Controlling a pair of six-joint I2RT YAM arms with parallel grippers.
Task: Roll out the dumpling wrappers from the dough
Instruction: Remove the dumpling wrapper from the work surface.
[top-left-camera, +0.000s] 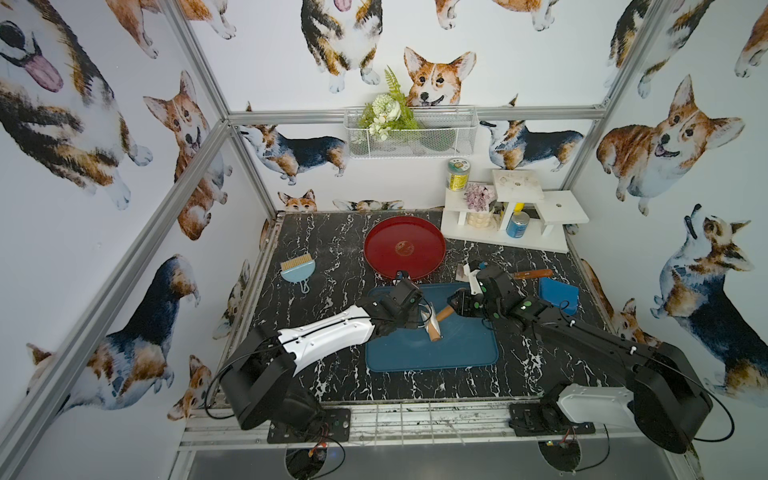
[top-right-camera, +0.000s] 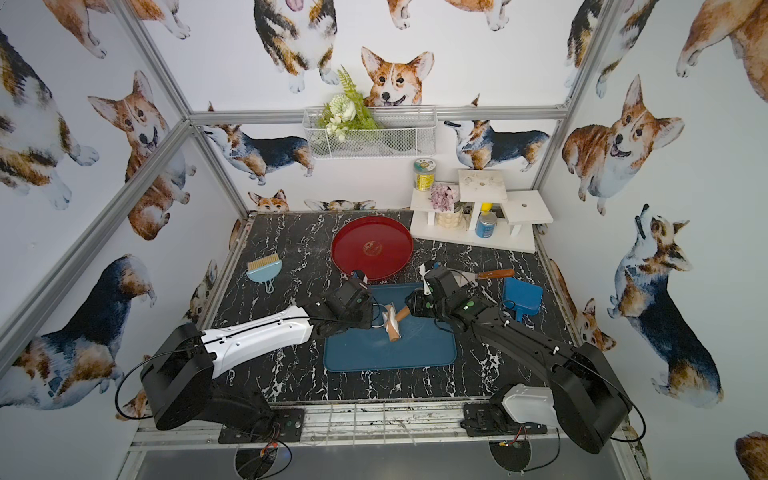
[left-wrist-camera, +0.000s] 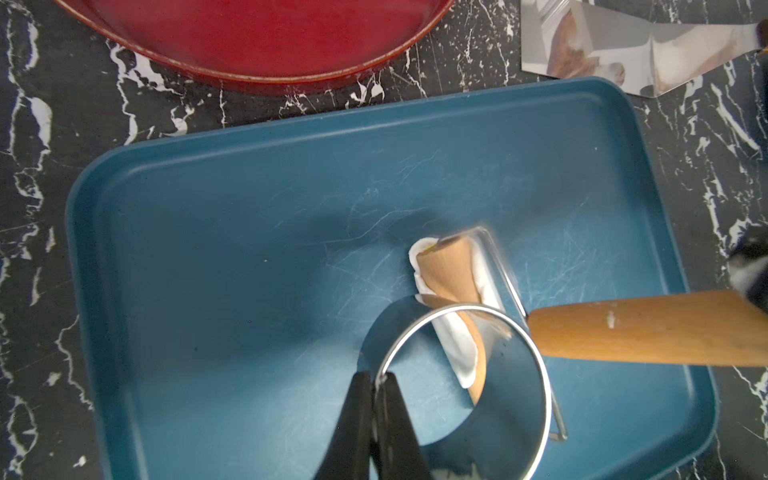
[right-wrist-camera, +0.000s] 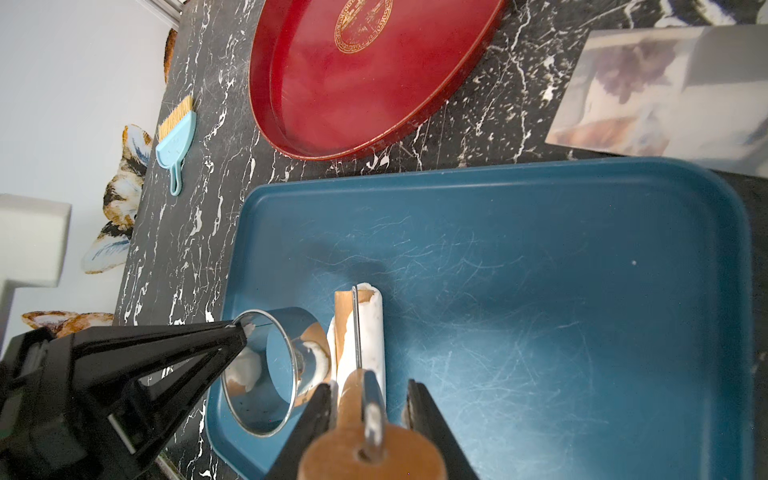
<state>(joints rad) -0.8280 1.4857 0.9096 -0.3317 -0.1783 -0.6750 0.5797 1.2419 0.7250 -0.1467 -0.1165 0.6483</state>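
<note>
On the black marbled tabletop (top-left-camera: 316, 257) lies a blue rectangular plastic tray (top-left-camera: 457, 353). Over it the right gripper (right-wrist-camera: 370, 388) clamps the handle of a wooden roller (right-wrist-camera: 343, 311), whose drum wears the white dough (right-wrist-camera: 372, 328) wrapped round it. Beside it the left gripper (left-wrist-camera: 376, 379), pinched tight, holds a shiny metal ring cutter (left-wrist-camera: 513, 395) by its rim.

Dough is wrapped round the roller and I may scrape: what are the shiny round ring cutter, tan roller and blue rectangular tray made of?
Shiny round ring cutter: polished metal, mirror reflections. Tan roller: unvarnished-looking wood, matte grain, on a wire frame. Blue rectangular tray: probably plastic, satin, with fine pale scratches.
</note>
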